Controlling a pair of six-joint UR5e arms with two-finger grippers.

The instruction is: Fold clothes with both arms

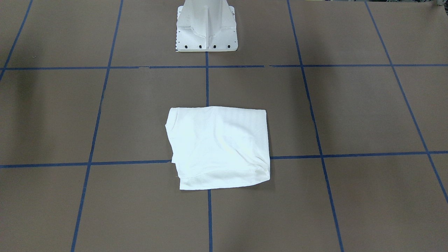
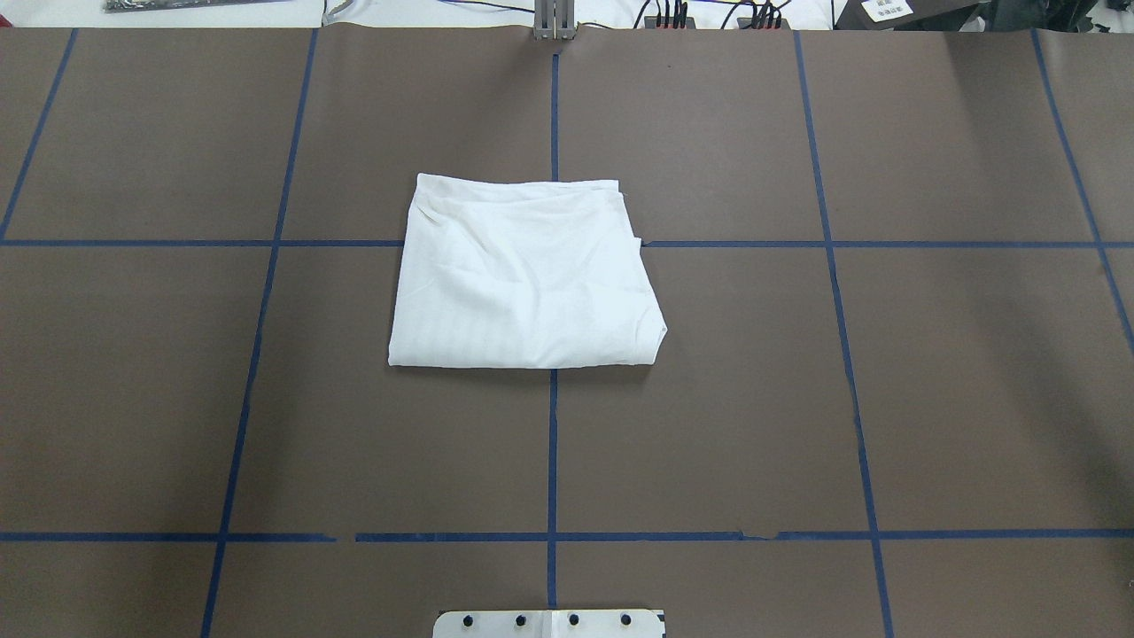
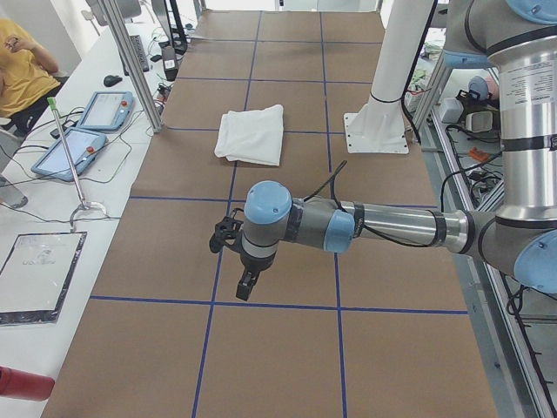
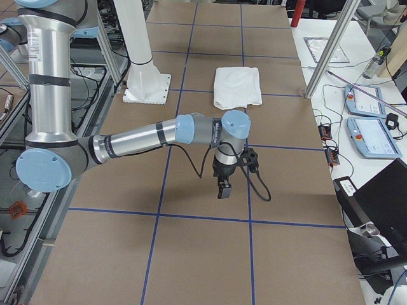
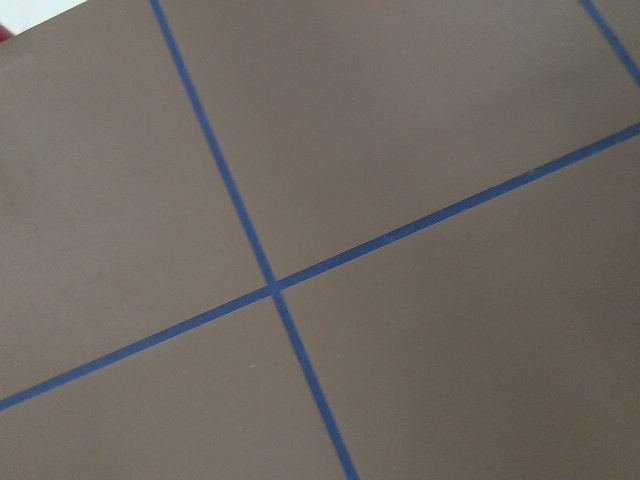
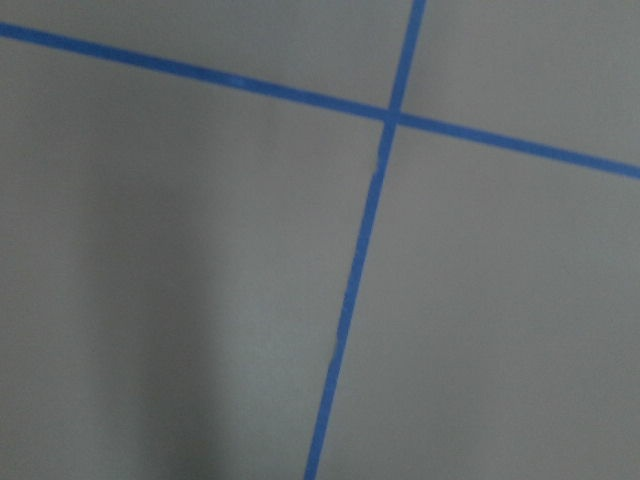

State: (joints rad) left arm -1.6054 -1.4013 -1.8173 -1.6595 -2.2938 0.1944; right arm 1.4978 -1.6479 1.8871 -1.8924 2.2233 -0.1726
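The clothes are one white shirt (image 1: 218,147) (image 2: 523,275) folded into a rough rectangle, lying flat near the middle of the brown table. No gripper touches it. My left arm (image 3: 348,228) reaches high over the table far from the shirt (image 3: 252,133), its gripper (image 3: 246,283) pointing down. My right arm (image 4: 159,135) does the same at the other end, its gripper (image 4: 222,187) well short of the shirt (image 4: 237,87). I cannot tell whether either gripper is open or shut. Both wrist views show only bare table with blue tape lines.
The white pedestal base (image 1: 206,28) (image 2: 549,623) stands at the robot's edge of the table. Blue tape divides the brown surface (image 2: 709,399) into squares. A side bench holds teach pendants (image 3: 83,131) (image 4: 365,121) and cables. A person in yellow (image 3: 22,70) sits beyond it.
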